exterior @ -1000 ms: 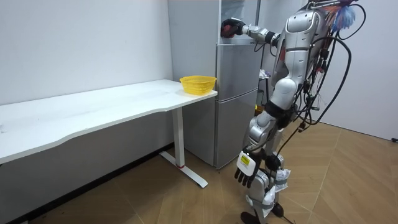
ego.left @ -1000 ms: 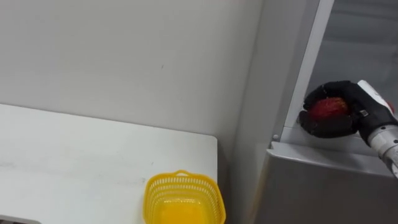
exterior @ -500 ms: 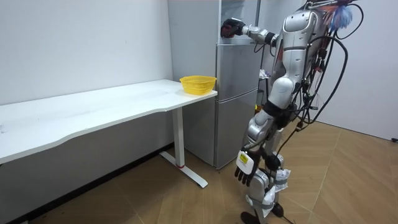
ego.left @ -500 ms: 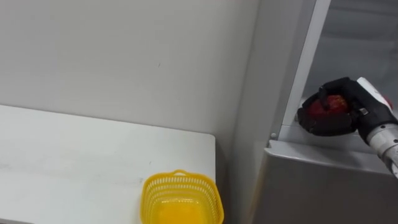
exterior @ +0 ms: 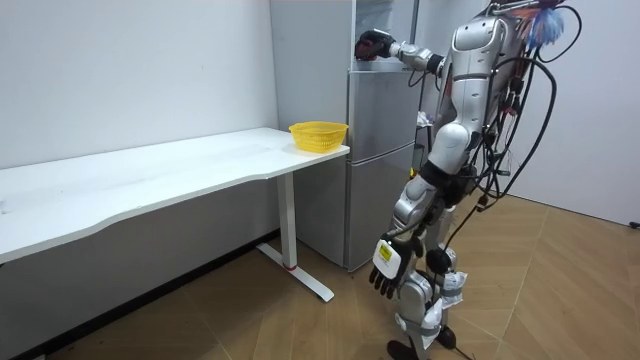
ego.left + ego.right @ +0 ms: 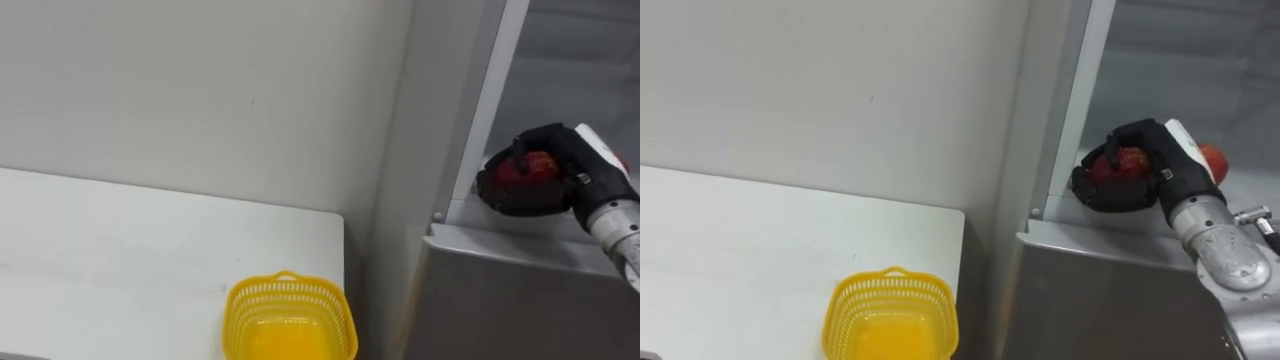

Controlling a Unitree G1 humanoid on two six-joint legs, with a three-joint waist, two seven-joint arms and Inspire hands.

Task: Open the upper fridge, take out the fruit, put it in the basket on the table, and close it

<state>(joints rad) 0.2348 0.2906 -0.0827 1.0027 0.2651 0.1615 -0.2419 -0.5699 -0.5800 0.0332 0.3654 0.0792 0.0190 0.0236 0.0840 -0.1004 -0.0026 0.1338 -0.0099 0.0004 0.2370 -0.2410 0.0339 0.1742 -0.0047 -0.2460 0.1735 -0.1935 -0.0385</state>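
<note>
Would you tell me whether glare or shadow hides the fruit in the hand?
Left eye view: no glare; dark fingers of the right hand, not shadow, cover part of the fruit. Room view: hand small against the fridge, fruit unclear.

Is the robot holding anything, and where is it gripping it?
Yes: the right hand is curled round a red fruit, wrapped over its top and sides, at the upper fridge's opening. The left hand hangs empty.

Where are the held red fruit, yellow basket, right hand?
red fruit (image 6: 537, 165), left eye view, exposed top.
yellow basket (image 6: 290, 283), left eye view, back rim.
right hand (image 6: 563, 150), left eye view, back of hand.
</note>
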